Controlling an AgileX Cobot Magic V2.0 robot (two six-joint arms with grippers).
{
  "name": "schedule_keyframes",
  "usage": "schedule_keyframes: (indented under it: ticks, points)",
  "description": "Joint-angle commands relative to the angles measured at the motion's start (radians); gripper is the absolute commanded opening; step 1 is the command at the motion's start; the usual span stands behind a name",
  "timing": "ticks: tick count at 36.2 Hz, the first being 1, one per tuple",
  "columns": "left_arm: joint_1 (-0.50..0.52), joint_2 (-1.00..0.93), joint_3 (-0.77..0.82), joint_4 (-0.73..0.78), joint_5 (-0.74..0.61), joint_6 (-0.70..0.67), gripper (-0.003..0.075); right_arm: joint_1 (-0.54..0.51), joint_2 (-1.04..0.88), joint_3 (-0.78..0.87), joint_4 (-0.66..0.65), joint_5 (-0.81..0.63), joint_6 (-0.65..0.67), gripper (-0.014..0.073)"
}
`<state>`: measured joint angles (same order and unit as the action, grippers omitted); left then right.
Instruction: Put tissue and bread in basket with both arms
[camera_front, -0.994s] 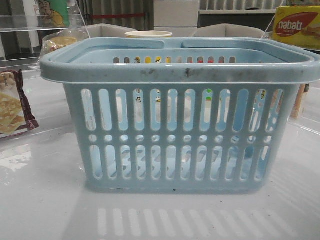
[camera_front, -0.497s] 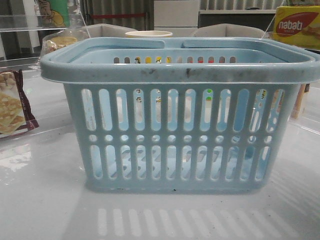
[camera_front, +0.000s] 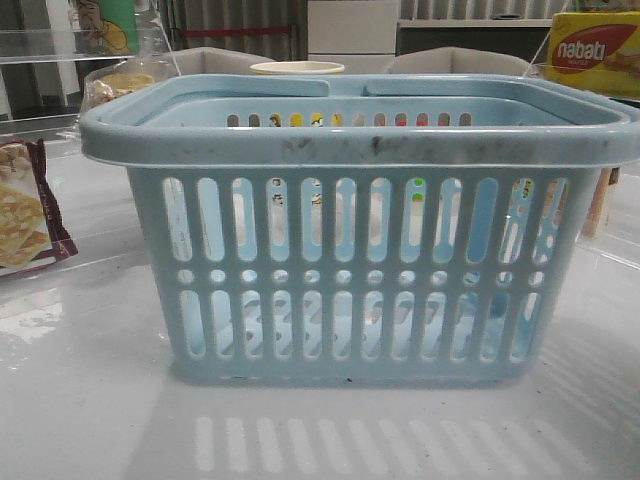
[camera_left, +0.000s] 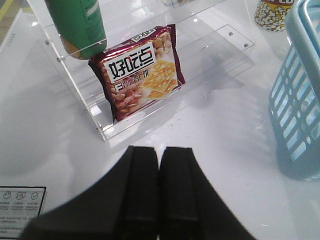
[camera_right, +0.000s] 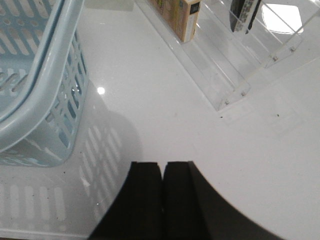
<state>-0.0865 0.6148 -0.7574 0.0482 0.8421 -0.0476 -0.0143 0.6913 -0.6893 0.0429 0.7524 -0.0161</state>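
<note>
The light-blue basket stands in the middle of the table and fills the front view; it also shows in the left wrist view and the right wrist view. The bread, golden buns in a clear bag, lies behind the basket's far left corner. The tissue, a flat packet with a tan edge, stands in a clear acrylic rack to the right of the basket; its edge shows in the front view. My left gripper is shut and empty over bare table left of the basket. My right gripper is shut and empty right of it.
A maroon cracker bag leans in a clear acrylic rack on the left, under a green can. A yellow nabati box sits at the back right. A dark item stands in the right rack.
</note>
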Motion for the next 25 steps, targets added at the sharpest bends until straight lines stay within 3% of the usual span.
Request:
schedule_keyframes:
  ticks: [1,3,6,8,15,25]
  points:
    - [-0.006,0.013,-0.032,-0.006,-0.105,-0.001,0.0197,0.002,0.020,-0.035,-0.016,-0.063,-0.003,0.0270]
    - [-0.006,0.013,-0.032,-0.007,-0.114,-0.001,0.0294,0.002,0.027,-0.035,-0.016,-0.063,-0.003,0.0382]
    - [-0.006,0.013,-0.032,-0.007,-0.125,0.001,0.0507,0.002,0.032,-0.035,-0.016,-0.060,-0.003,0.0567]
    - [-0.006,0.015,-0.032,-0.014,-0.126,0.013,0.0588,0.002,0.048,-0.035,-0.016,-0.062,-0.003,0.0600]
    - [-0.051,0.017,-0.032,-0.183,-0.134,0.163,0.0601,-0.007,0.088,-0.035,-0.028,-0.093,-0.002,0.0596]
    - [-0.193,0.017,-0.032,-0.190,-0.120,0.183,0.0601,-0.158,0.222,-0.123,-0.033,-0.127,0.002,0.0596]
